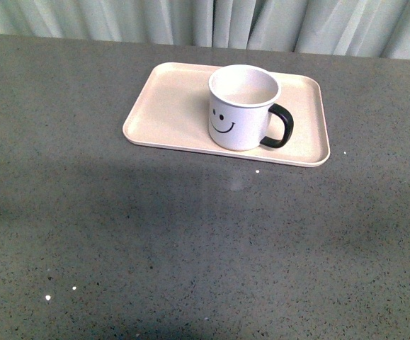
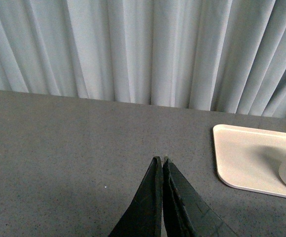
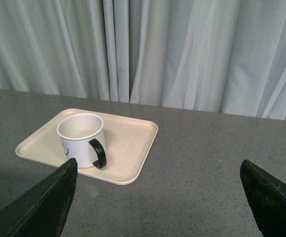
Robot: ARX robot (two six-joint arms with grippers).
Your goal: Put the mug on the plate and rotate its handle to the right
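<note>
Standing on plate [image 1: 169, 106], empty mug [image 1: 241, 120], handle [image 1: 281, 126] rightward; left fingers [image 2: 147, 207] closed, right fingers [image 3: 44, 207] apart

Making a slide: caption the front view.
White smiley-face mug, black handle pointing right, upright on pale pink rectangular tray on grey speckled table.

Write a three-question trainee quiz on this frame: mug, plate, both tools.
1. True or false: the mug stands upright on the plate.
2. In the front view, the mug's handle points: A) to the robot's left, B) to the robot's right, C) away toward the curtain.
3. Short answer: which is open, the left tool or the right tool?

Key
1. True. The mug sits inside the rim with its mouth up.
2. B.
3. The right tool. Its fingers are spread wide and hold nothing. The left tool's fingers are pressed together, also on nothing.
</note>
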